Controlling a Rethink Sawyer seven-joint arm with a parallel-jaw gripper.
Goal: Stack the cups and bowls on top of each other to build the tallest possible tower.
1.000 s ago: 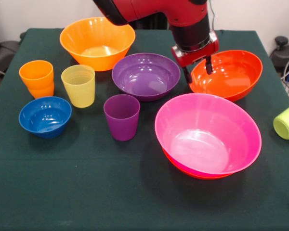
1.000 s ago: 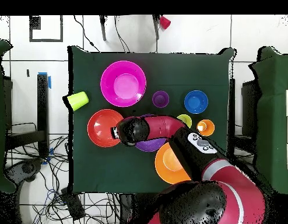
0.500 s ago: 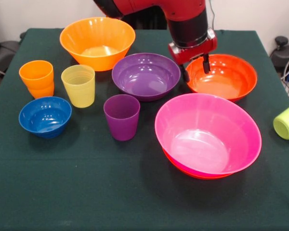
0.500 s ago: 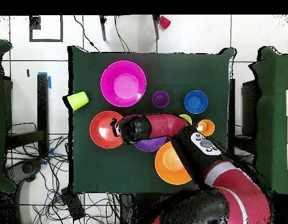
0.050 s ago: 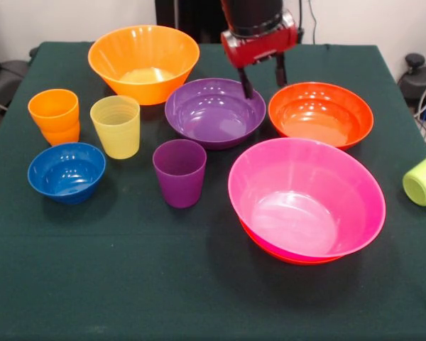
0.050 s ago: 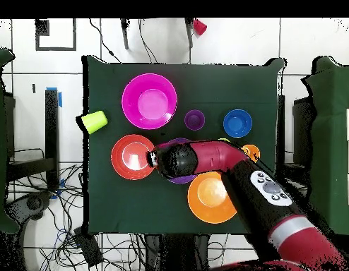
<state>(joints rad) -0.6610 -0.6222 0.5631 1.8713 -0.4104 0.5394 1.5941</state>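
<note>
gripper parted, empty, above purple bowl

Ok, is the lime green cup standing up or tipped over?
Tipped over. The lime green cup lies on its side at the table's edge, its open mouth facing sideways; the overhead view shows its tapered side lying flat.
</note>
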